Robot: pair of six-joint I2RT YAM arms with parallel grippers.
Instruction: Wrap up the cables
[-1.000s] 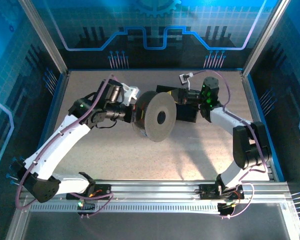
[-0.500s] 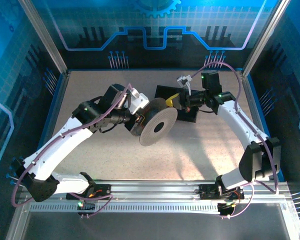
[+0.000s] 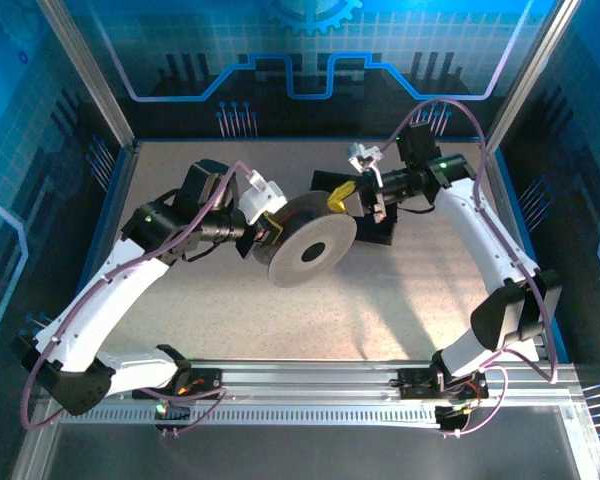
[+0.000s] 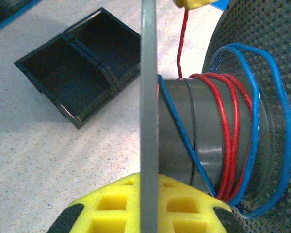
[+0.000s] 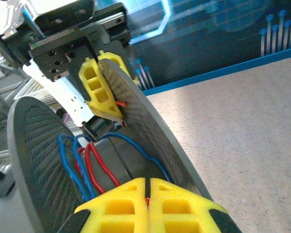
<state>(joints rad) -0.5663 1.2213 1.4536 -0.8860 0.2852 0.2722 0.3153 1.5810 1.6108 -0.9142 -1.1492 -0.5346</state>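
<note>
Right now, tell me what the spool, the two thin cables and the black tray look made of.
Spool: likely grey plastic, matte; smooth core, flanges dotted with fine holes or dimples. Blue cable and red cable: probably plastic-insulated wire, slightly glossy, bending in loose loops round the core. Tray: black, thin-walled, matte, probably moulded plastic.

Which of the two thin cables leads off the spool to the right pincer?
The red cable: it leaves the spool and runs up to the right pincer, which is shut on it. The blue cable only loops round the hub.
</note>
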